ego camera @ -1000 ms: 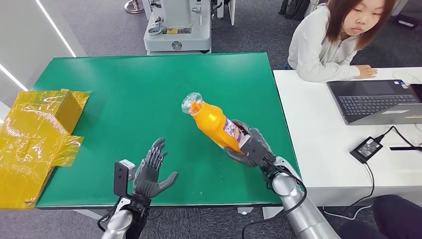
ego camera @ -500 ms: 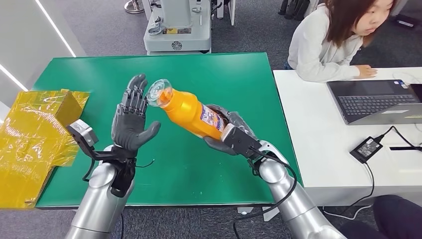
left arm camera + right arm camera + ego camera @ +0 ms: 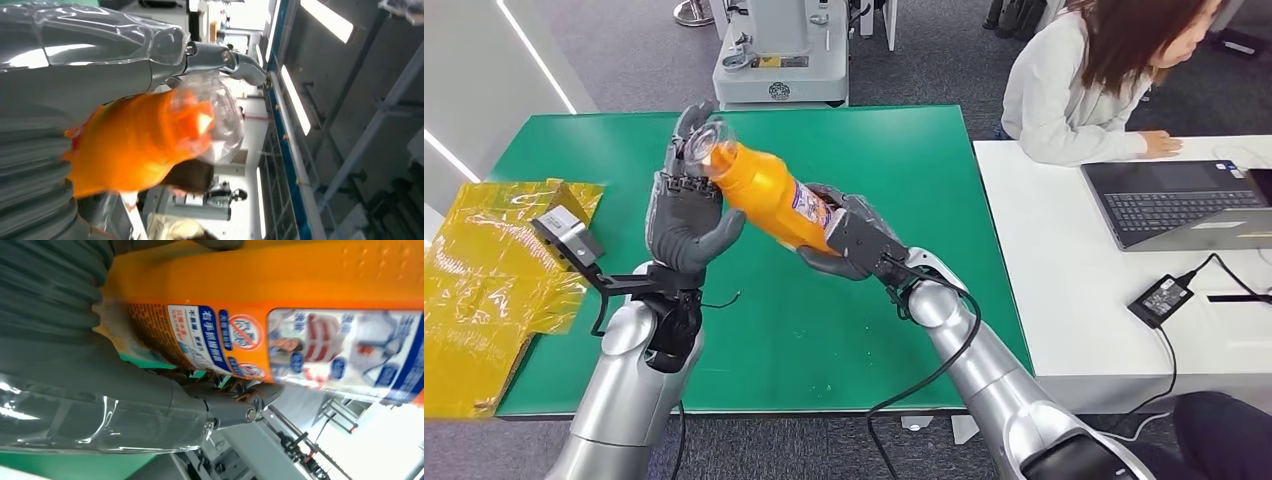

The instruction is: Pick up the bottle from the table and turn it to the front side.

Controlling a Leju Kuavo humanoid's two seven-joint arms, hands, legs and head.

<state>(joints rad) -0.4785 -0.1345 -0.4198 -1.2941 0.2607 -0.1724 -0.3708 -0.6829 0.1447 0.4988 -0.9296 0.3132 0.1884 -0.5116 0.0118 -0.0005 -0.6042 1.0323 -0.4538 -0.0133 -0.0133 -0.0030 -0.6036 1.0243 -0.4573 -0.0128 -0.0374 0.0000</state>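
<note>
Bottle place: the orange bottle [image 3: 769,195] is up in the air over the green table [image 3: 904,160], held between the two hands, touching no surface.
Long axis: it runs aslant in the head view, clear cap end toward 10 o'clock, base end toward 4 o'clock.
Right hand: the right hand [image 3: 849,240] is wrapped round the lower body and base, fingers closed tight on it. The right wrist view shows the label [image 3: 280,347] lying just against the fingers.
Left hand: the left hand [image 3: 686,215] stands upright at the cap end, palm facing the bottle, fingers spread and only slightly curled.
Contact at cap: the clear cap [image 3: 212,120] lies against the left hand's fingers [image 3: 220,55], and the orange shoulder is close to its palm. I cannot tell whether those fingers press on it or merely touch.
Nearer hand: the right one carries the weight; the left one is placed to take the neck, at 10 o'clock from the right hand.
Next move, as I judge: the left hand's fingers need to close round the neck so the bottle can be rolled about its long axis.
Risk: a smooth cap may slip.
</note>
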